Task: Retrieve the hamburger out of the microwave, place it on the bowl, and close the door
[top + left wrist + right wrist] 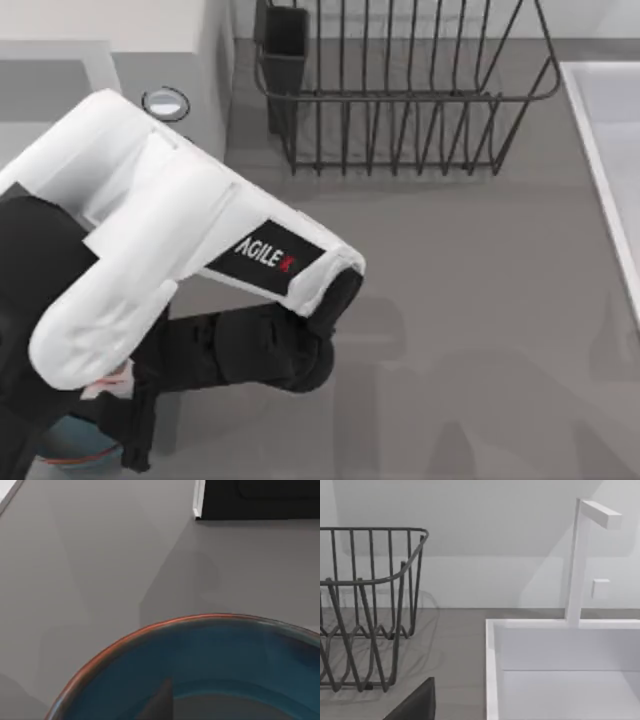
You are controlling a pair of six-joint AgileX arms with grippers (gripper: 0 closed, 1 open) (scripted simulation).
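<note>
Here's the bowl (200, 670), blue-teal with its thin reddish-brown rim arcing right under the left wrist camera; the part of its inside that shows holds nothing, with the left gripper's dark fingertip over it. From above, a sliver of that bowl (75, 445) peeks out at the bench's near left corner, beneath the left arm (150, 260), which folds over it, white casing and black label up top. Whether the left jaws are wide or narrow, I cannot tell; the arm covers them. Where the hamburger sits I cannot tell either.

Beyond the bowl's rim lies bare grey bench (100, 570), and past that a white-edged dark panel (250, 500), well apart from the bowl. At the far left stands the microwave (150, 30), one silvery button (165, 102) showing beside the arm.

Far centre, the black wire dish rack (400, 90). Along the right edge, a white sink (610, 150) with its tap (580, 560). The middle and near right of the bench lie open.
</note>
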